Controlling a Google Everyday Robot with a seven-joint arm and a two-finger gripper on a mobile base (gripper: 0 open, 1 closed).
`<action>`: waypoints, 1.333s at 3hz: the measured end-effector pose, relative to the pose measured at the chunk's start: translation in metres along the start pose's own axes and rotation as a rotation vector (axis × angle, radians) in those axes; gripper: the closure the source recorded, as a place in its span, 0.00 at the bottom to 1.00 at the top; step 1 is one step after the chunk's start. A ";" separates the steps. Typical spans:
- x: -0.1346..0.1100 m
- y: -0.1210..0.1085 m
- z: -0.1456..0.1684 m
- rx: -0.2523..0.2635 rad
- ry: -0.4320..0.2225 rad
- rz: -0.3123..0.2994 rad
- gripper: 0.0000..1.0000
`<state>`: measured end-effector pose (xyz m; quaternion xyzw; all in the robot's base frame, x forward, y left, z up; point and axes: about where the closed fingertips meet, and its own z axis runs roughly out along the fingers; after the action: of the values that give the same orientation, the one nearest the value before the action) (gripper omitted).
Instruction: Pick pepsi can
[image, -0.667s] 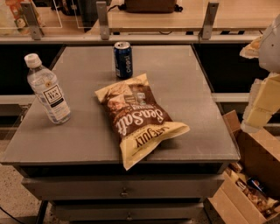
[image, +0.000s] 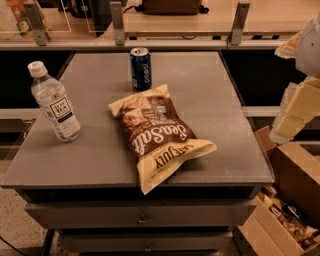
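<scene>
**Blue can at the back of the table, one of three things on it**

We count three things on the grey table (image: 225, 100): one can (image: 140, 68), one bottle (image: 54, 102) and one chip bag (image: 160, 135). The can is dark blue with a silver top. It stands upright near the far edge, a little left of the middle, with nothing holding it. The bag is brown and cream and lies flat in the middle, running from just in front of the can down to the near edge, where its lower end hangs slightly over. Its upper corner sits close to the can's base, and we cannot tell if they touch. The clear bottle, with a white cap and dark label, stands upright at the left side, well apart from the can.

The pale gripper (image: 292, 120) hangs off the table's right side, well apart from the can, with bare tabletop between them. It is open.

Below the top we see two drawers (image: 140, 215). One open cardboard box (image: 295, 200) sits at lower right, beside the table. Three metal posts (image: 117, 22) stand along the rail behind.
</scene>
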<state>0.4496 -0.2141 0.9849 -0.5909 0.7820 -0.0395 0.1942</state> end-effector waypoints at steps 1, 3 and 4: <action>-0.015 -0.018 0.007 0.066 -0.108 0.042 0.00; -0.091 -0.086 0.061 0.143 -0.370 0.103 0.00; -0.124 -0.107 0.081 0.140 -0.455 0.122 0.00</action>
<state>0.6038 -0.1162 0.9733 -0.5212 0.7479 0.0523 0.4076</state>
